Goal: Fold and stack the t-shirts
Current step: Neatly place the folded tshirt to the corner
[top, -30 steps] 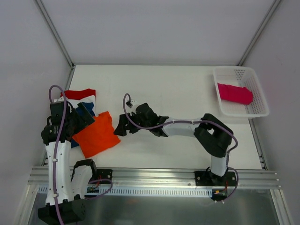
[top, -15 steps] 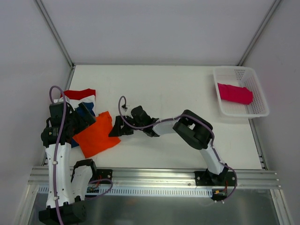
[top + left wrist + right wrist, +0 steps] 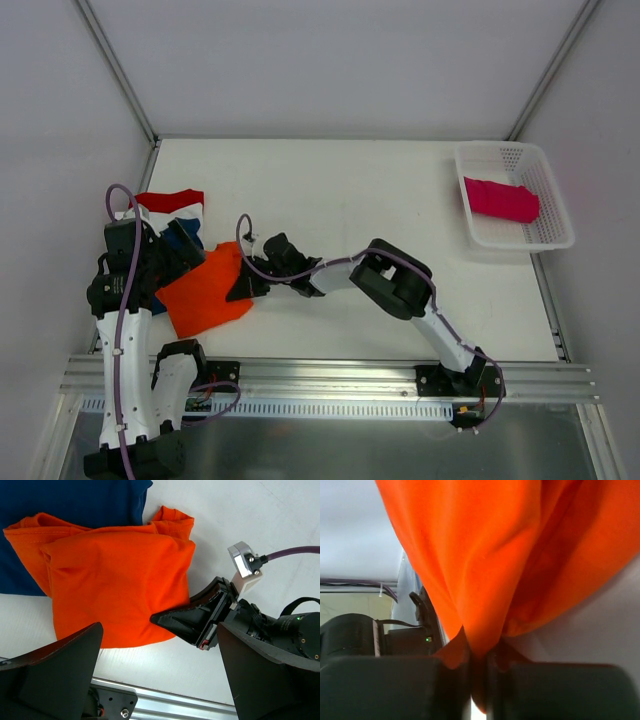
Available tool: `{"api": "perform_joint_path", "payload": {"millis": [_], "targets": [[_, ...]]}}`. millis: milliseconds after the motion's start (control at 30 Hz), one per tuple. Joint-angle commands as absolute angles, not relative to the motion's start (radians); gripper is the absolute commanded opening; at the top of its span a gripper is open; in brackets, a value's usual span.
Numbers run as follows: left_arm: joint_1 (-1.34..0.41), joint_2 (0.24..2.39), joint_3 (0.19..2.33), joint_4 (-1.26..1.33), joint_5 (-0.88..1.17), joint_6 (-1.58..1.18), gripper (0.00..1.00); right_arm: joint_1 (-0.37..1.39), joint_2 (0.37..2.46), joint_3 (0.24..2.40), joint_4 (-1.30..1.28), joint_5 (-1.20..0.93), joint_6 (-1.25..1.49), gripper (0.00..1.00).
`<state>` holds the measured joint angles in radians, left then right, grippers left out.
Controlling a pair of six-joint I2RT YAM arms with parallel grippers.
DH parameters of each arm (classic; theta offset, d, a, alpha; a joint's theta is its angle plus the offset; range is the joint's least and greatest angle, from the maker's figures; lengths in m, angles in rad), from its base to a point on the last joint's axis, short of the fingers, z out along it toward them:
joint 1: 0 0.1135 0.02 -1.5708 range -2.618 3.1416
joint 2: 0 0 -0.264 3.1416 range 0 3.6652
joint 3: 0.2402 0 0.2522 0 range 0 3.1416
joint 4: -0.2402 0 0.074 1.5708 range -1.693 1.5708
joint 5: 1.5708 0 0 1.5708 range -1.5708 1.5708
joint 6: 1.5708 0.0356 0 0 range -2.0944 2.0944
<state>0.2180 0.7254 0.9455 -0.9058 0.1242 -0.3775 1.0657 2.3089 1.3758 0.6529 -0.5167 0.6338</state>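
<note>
The bright orange t-shirt (image 3: 203,291) (image 3: 115,575) lies folded near the table's left front, partly over a navy t-shirt (image 3: 193,233) (image 3: 75,500). Behind the navy one, a white t-shirt (image 3: 184,213) and a red t-shirt (image 3: 170,199) lie in the same stack. My right gripper (image 3: 240,287) (image 3: 167,618) (image 3: 480,680) is low on the table at the orange shirt's right edge, shut on a pinch of its cloth. Above the orange shirt's left side hovers my left gripper (image 3: 172,252) (image 3: 159,626), wide open and holding nothing. A magenta t-shirt (image 3: 500,199) lies in the basket.
A white mesh basket (image 3: 545,190) stands at the table's back right corner. The right arm (image 3: 385,275) stretches low across the table's front middle. An aluminium rail (image 3: 330,378) (image 3: 150,702) runs along the near edge.
My right arm reached further left to the orange shirt's right edge and its jaws went from open to shut on the cloth. The left arm stayed put.
</note>
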Motion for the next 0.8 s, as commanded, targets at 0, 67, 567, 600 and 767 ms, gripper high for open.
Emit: {"api": "perform_joint_path", "payload": {"millis": [0,67,567,600,767], "targets": [[0.227,0.706,0.962,-0.913,0.147,-0.36,0.99,1.066,2.281,1.353,0.649,-0.519,0.631,0.0],[0.227,0.704,0.962,-0.913,0.153,-0.36,0.99,1.063,2.221,1.277,0.628,-0.45,0.602,0.0],[0.219,0.699,0.888,-0.873,0.284,-0.373,0.96,1.019,1.686,0.945,0.013,0.31,0.437,0.0],[0.216,0.698,0.887,-0.87,0.287,-0.377,0.96,1.016,1.668,0.931,-0.053,0.336,0.44,0.0],[0.054,0.716,0.861,-0.833,0.257,-0.486,0.89,1.015,1.533,0.887,-0.191,0.439,0.463,0.0]]}}
